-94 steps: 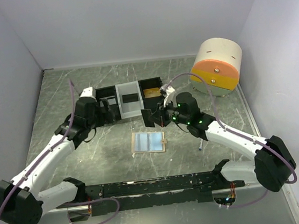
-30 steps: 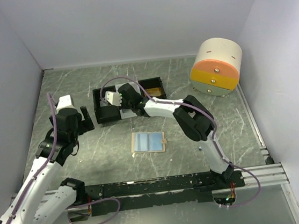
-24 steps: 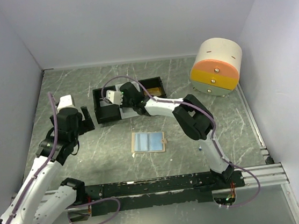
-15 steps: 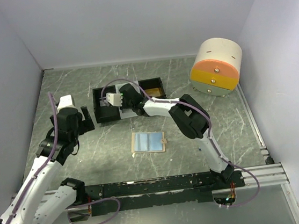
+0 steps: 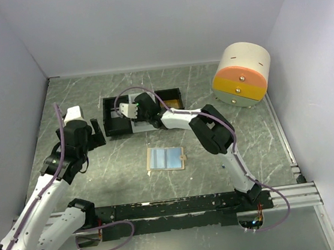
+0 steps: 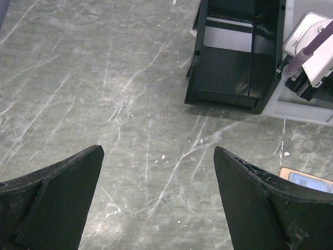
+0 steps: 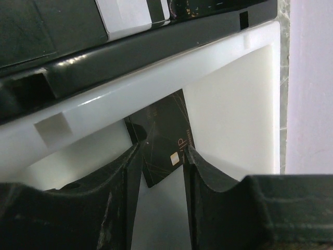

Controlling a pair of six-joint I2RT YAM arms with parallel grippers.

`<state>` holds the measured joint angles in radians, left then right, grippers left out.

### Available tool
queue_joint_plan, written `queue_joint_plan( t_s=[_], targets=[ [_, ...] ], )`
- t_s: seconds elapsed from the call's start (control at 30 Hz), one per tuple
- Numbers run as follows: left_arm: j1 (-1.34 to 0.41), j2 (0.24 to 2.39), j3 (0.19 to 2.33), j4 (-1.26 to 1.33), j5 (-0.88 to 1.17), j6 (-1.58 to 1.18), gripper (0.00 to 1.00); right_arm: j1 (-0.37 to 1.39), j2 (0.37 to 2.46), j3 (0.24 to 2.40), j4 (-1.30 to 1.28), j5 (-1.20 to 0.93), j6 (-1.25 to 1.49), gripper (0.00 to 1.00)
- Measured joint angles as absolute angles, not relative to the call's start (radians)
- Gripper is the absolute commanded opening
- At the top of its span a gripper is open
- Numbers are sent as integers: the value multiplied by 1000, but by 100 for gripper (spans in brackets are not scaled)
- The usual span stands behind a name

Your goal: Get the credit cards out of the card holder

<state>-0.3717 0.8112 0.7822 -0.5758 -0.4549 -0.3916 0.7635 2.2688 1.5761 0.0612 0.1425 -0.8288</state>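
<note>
The card holder (image 5: 166,158) lies open on the table, tan outside and pale blue inside; its corner (image 6: 307,179) shows in the left wrist view. My right gripper (image 5: 135,121) reaches into the white middle compartment (image 7: 229,104) of the tray. There its jaws (image 7: 162,148) stand open. A black credit card (image 7: 161,130) lies tilted on the compartment floor just past the fingertips, free of both. My left gripper (image 5: 97,133) hangs wide open and empty (image 6: 157,151) over bare table, left of the tray.
The three-compartment tray (image 5: 112,130) sits behind the card holder. A pale card (image 6: 229,36) lies in its left black compartment and an orange one (image 5: 173,102) in its right. A round cream, orange and yellow box (image 5: 241,75) stands at the back right.
My right jaws have parted from shut and let go of the black card in the white compartment. The left arm has moved.
</note>
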Motion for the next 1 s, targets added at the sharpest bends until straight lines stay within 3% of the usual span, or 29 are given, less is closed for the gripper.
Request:
queue_joint_plan(
  t_s=[1.0],
  targets=[
    [-372, 817, 782, -576, -449, -384, 98, 735, 2226, 1493, 146, 89, -637, 46]
  ],
)
